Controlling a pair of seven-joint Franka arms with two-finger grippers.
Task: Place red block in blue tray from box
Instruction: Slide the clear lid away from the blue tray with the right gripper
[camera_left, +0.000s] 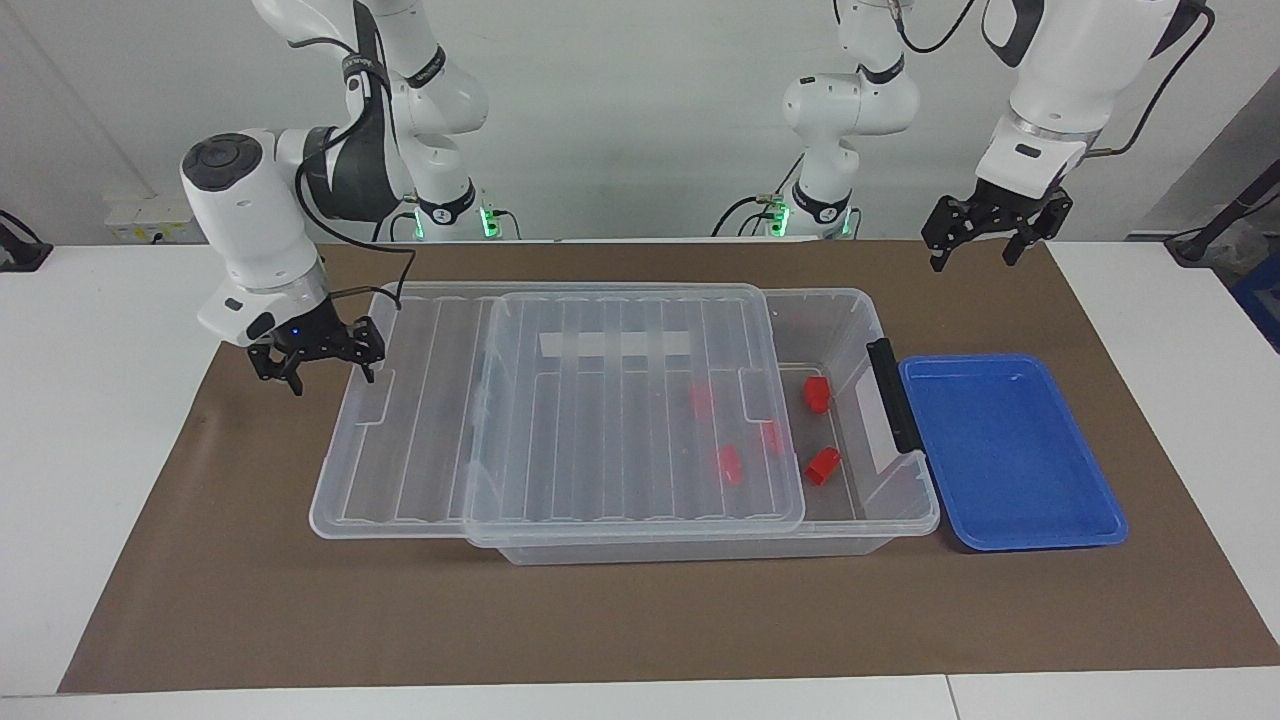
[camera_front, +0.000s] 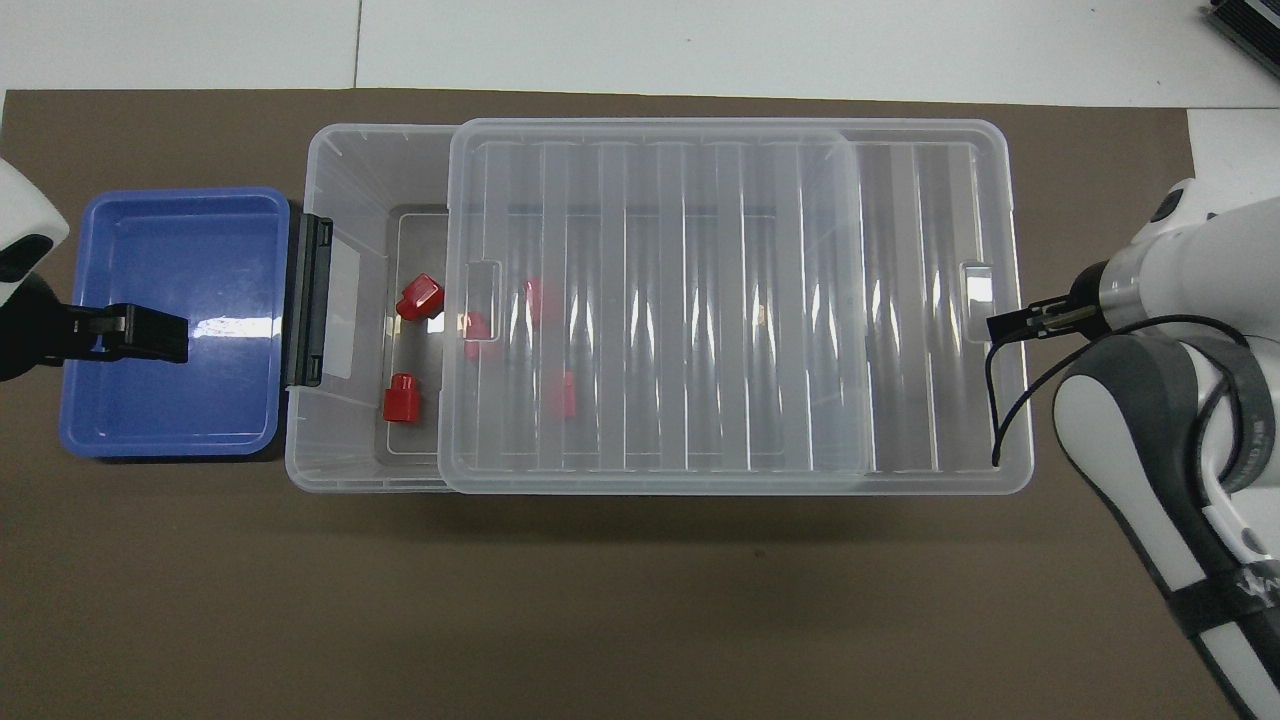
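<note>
The box (camera_left: 850, 330) is sitting in the middle of the tabletop (camera_left: 180, 590) with its lid (camera_left: 630, 410) slid toward the right arm's end, so that a strip at the end nearest the blue tray (camera_left: 1010, 450) is lying uncovered; that gap looks like the way in for picking. Two red pieces are showing in the open strip, and the red block (camera_left: 822, 465) farther from the robots seems the easiest to lift, while three more are glowing dimly under the lid. The blue tray is waiting empty, touching the box's latched end, so the carry should be short. The left hand (camera_left: 995, 235) is hanging over the tray with its fingers spread and holding nothing, probably poised to drop into the gap. The right hand (camera_left: 318, 355) is hovering beside the overhanging end of the lid, fingers apart and holding nothing, perhaps having just let go or ready to steady it.
</note>
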